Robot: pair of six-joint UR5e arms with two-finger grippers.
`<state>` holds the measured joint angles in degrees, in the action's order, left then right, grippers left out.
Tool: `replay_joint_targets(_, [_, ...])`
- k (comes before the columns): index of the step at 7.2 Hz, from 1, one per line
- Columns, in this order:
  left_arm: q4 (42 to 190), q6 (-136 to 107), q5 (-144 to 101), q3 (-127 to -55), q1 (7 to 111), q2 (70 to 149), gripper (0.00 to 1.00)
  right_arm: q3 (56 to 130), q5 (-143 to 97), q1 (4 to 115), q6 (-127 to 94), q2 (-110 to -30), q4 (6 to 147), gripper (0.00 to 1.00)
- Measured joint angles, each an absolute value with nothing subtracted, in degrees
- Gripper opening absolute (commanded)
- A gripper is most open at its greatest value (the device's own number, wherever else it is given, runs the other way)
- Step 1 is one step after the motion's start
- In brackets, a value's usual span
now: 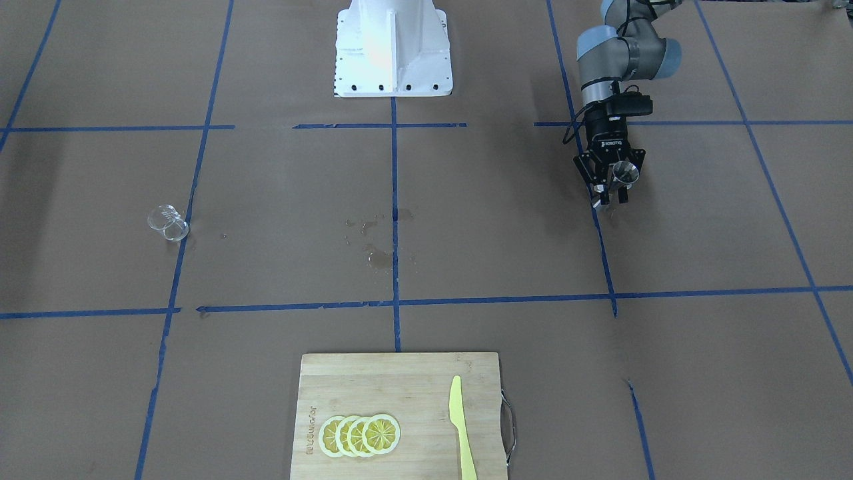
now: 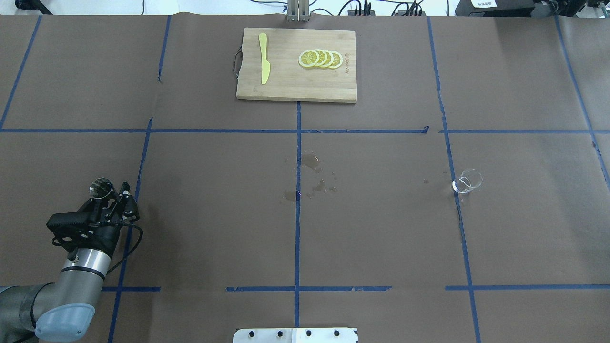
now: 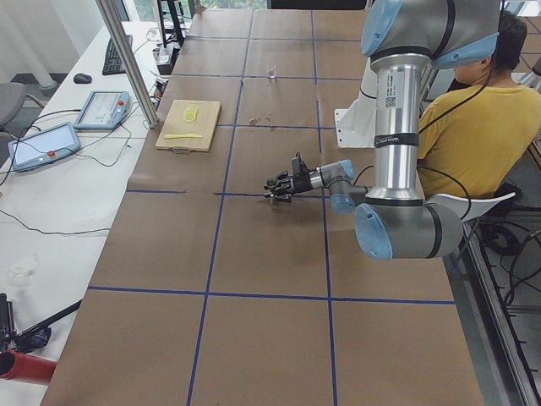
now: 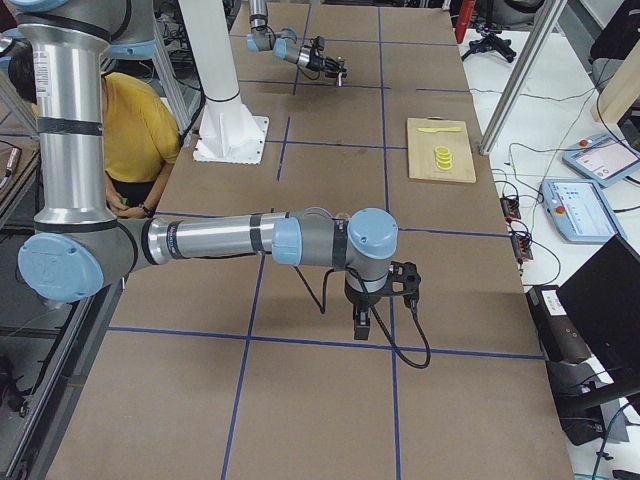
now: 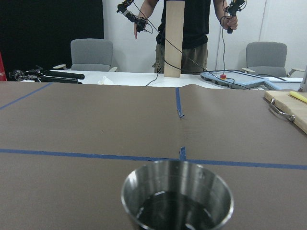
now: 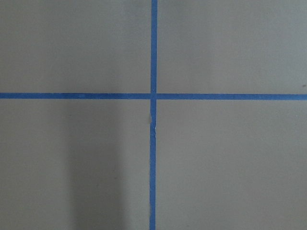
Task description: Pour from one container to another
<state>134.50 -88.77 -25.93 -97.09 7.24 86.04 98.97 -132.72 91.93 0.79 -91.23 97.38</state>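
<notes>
Left gripper [image 1: 613, 192] opening around the jigger [image 1: 625, 172], liquid inside; pour pending, I judge, but next finish letting go of it where it stands.

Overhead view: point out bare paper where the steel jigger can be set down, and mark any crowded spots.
Free: the square between the shiny steel hourglass jigger and the dark spill stains; also between those stains and the clear rounded glass cup. Crowded: the far middle, where the wooden cutting board carries lemon slices and a yellow knife.
</notes>
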Motion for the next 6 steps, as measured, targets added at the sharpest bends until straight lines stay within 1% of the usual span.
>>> replay_joint_targets(1, [134.5,-88.8,-25.9,-97.1,7.2,86.0,0.48,99.0,-132.7,91.9,0.8,-91.2,97.4,1.0])
replay_joint_targets(2, [134.5,-88.8,-25.9,-97.1,7.2,86.0,0.59,99.0,-132.7,91.9,0.8,-91.2,97.4,1.0])
replay_joint_targets(3, [134.5,-88.8,-25.9,-97.1,7.1,86.0,1.0,99.0,-132.7,91.9,0.8,-91.2,97.4,1.0])
replay_joint_targets(6, [134.6,-88.7,-25.1,-97.2,7.1,85.7,1.0,99.0,-132.7,91.9,0.8,-91.3,97.4,1.0])
